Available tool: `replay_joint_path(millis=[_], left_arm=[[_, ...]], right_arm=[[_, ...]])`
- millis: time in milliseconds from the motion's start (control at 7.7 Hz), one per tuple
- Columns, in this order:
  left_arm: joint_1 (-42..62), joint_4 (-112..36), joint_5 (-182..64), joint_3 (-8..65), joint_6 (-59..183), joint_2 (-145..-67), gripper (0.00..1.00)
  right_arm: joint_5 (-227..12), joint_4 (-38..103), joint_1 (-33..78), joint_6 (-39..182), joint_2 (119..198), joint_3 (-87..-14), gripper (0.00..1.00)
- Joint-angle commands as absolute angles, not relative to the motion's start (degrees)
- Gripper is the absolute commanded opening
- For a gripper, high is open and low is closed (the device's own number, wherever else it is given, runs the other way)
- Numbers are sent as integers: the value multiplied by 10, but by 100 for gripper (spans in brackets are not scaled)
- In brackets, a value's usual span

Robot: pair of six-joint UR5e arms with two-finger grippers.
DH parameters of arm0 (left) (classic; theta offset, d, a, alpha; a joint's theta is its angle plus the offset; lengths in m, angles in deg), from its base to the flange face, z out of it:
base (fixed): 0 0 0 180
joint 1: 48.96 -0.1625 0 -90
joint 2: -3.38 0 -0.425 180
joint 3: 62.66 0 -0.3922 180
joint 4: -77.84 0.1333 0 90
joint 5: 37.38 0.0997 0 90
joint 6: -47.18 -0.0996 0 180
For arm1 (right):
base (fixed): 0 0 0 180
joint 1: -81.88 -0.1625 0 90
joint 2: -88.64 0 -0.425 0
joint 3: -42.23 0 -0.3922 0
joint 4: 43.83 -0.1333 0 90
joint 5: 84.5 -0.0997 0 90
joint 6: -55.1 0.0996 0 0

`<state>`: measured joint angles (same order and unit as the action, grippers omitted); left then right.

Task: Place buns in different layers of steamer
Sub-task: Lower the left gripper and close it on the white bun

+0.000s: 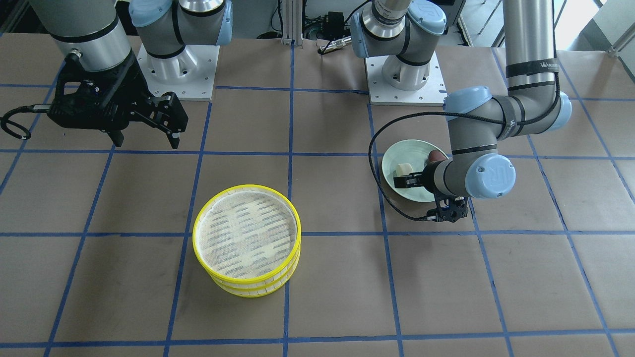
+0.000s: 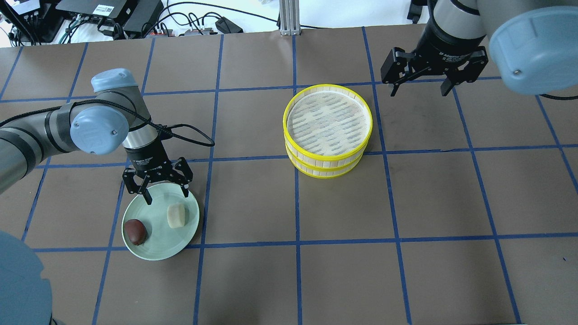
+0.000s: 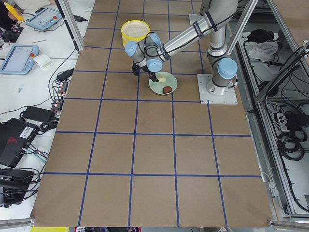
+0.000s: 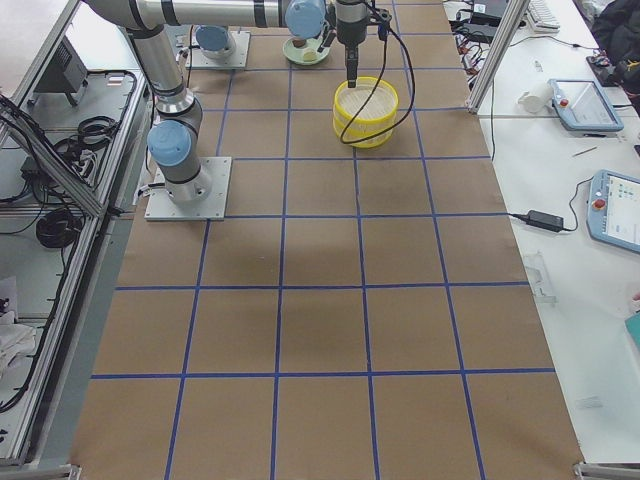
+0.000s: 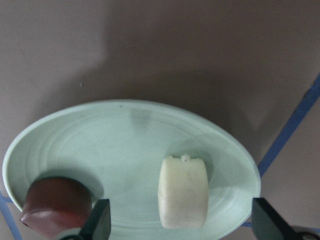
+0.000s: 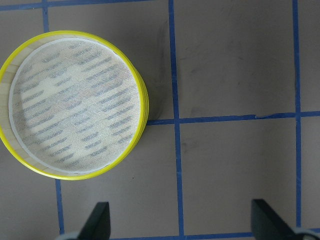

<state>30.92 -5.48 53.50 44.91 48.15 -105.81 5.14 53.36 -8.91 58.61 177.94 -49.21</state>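
Two yellow-rimmed steamer layers [image 2: 328, 128] sit stacked at mid-table, and the top one's mesh floor [image 6: 72, 102] is bare. On a pale green plate [image 2: 160, 248] lie the cream-white bun [image 2: 176, 215] and the reddish-brown bun [image 2: 135, 231], a little apart. My left gripper [image 2: 166, 197] hangs open over the plate's far rim. In the left wrist view the cream bun [image 5: 183, 191] lies between the open fingertips and the brown bun [image 5: 56, 205] sits outside one of them. My right gripper [image 2: 420, 91] is open and holds nothing, high above the table beyond the stack.
Brown table covering with a blue tape grid. The arm bases [image 1: 406, 74] stand at the robot's edge of the table. A black cable [image 2: 189, 135] loops from the left wrist over the table. Side benches carry tablets [image 4: 612, 210] and electronics.
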Motion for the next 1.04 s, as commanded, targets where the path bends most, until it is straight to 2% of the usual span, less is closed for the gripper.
replay_joint_path(millis=[0,260,909], left_arm=[[312,-55,536,464,481,-1059,99],[313,-55,556,474,481,-1059,86],[313,-55,553,476,483,-1062,86]], right_arm=[[51,534,-89,586,1779,-493,100],[51,549,-89,587,1779,-506,100],[51,560,-89,586,1773,-506,100]])
